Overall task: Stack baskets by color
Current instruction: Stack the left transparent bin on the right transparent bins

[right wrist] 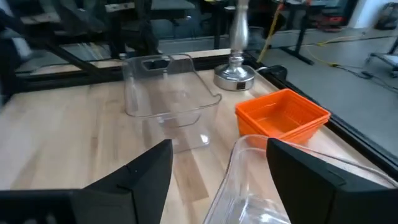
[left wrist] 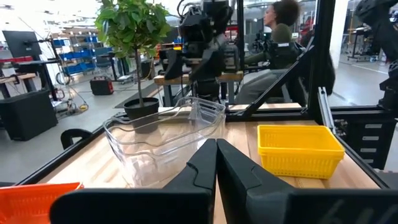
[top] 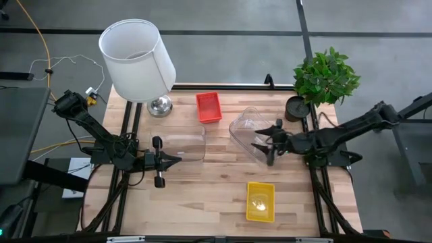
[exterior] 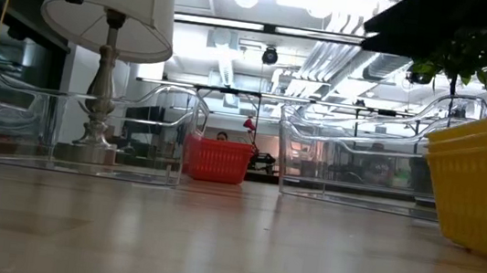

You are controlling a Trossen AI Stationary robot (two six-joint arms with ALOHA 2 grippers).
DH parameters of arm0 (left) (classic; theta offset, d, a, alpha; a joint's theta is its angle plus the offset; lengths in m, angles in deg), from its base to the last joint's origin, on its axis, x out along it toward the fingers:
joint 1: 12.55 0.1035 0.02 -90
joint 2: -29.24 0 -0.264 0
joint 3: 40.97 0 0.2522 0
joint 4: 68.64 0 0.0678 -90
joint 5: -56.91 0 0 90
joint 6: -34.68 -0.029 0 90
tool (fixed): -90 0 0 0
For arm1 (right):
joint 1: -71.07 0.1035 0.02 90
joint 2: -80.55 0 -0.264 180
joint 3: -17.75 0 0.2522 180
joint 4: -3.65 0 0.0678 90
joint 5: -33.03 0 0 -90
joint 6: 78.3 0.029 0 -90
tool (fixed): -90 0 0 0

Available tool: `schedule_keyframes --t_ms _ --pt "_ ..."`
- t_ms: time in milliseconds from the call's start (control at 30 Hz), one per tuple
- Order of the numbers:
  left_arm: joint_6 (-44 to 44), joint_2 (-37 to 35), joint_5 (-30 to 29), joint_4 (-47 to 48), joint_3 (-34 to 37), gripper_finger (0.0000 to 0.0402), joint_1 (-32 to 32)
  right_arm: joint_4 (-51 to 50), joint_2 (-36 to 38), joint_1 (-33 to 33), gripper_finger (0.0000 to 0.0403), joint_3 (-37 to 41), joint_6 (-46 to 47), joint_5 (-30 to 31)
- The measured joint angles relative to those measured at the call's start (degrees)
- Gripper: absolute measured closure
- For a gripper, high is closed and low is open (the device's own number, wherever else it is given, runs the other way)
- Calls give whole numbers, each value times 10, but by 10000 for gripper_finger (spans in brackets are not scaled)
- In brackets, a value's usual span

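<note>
While the left gripper (top: pixel 177 160) waits with jaws pressed together and empty, just beside a clear bin (top: pixel 183 143) near the lamp (top: pixel 138 62), the right gripper (top: pixel 260 140) (jaws wide) hovers above another clear bin, farther from the lamp; red basket (top: pixel 208 107) between, yellow basket (top: pixel 260 200) farthest.

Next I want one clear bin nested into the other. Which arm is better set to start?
Right. The right gripper is open above the right-hand clear bin. The left gripper is shut, at the other clear bin but holding nothing.
</note>
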Motion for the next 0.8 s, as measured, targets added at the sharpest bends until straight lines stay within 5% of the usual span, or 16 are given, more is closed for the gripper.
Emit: schedule_keyframes --t_ms 233,367,533,800 --pt "0 0 -47 2 -20 395 0 -2 135 51 155 47 -14 -23" --pt "15 16 -62 108 -73 359 0 28 163 80 155 70 -15 -27" --pt "114 46 -49 388 -191 280 15 37 151 99 155 76 -33 -24" --pt "410 120 145 919 -406 180 79 38 118 99 155 76 -24 -24"
